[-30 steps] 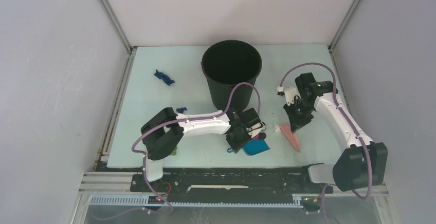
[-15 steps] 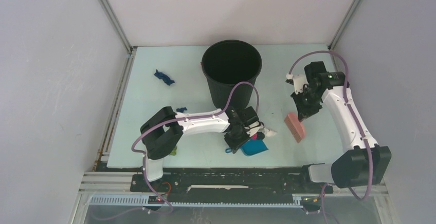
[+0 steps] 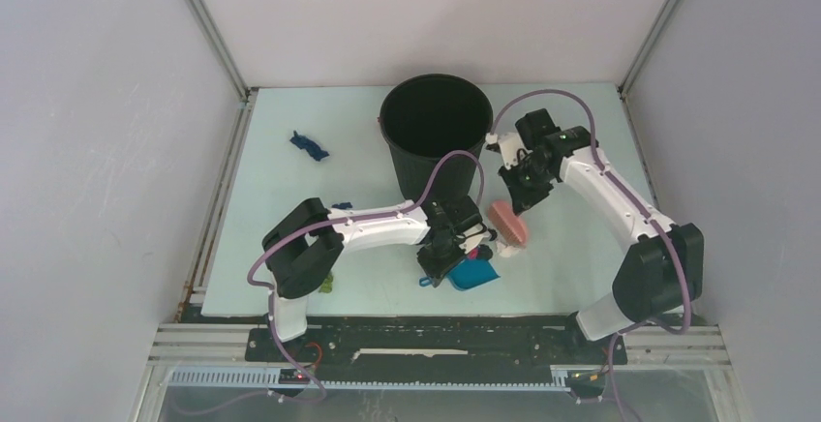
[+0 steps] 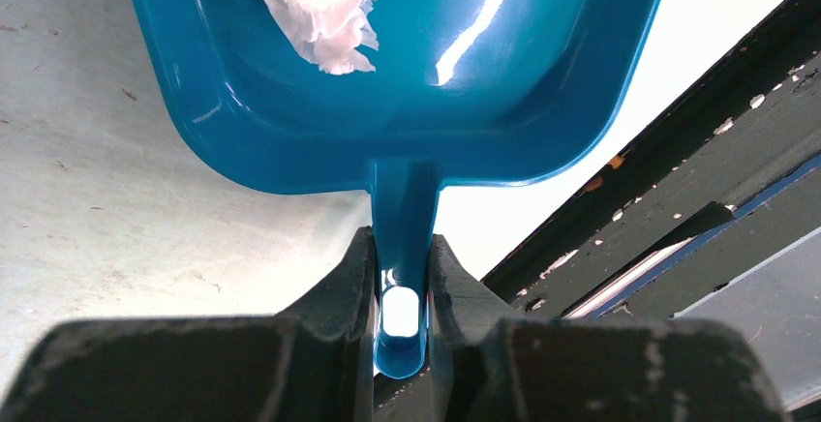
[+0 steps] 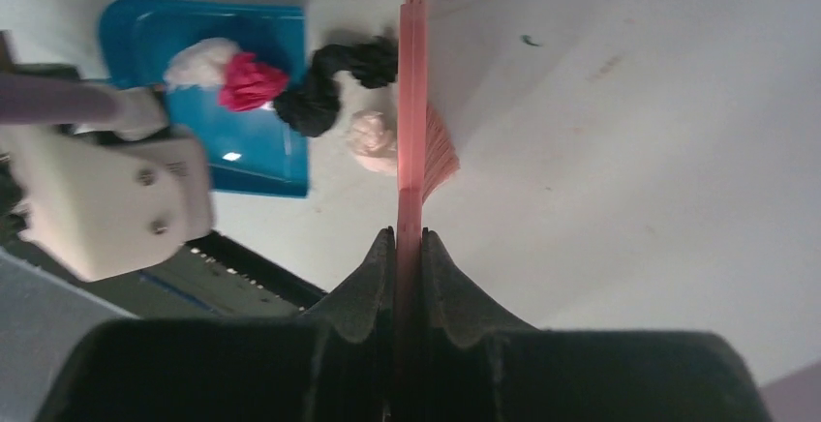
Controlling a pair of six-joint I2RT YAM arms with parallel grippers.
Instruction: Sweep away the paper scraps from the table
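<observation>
Two jaws gripping: left dustpan [image 4: 542, 83], right brush [image 5: 411, 122]; left wrist misses red scrap [image 5: 250, 82]

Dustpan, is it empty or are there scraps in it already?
Not empty: a white scrap lies inside the dustpan, and a red scrap sits beside it.

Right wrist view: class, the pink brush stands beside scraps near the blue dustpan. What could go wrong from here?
1. The black twisted paper scrap and the pale crumpled paper scrap lie at the lip of the blue plastic dustpan, not fully inside; a push from the pink hand brush may slide them past its side.
2. The dark blue crumpled paper scrap far left on the pale green table could be missed.
</observation>
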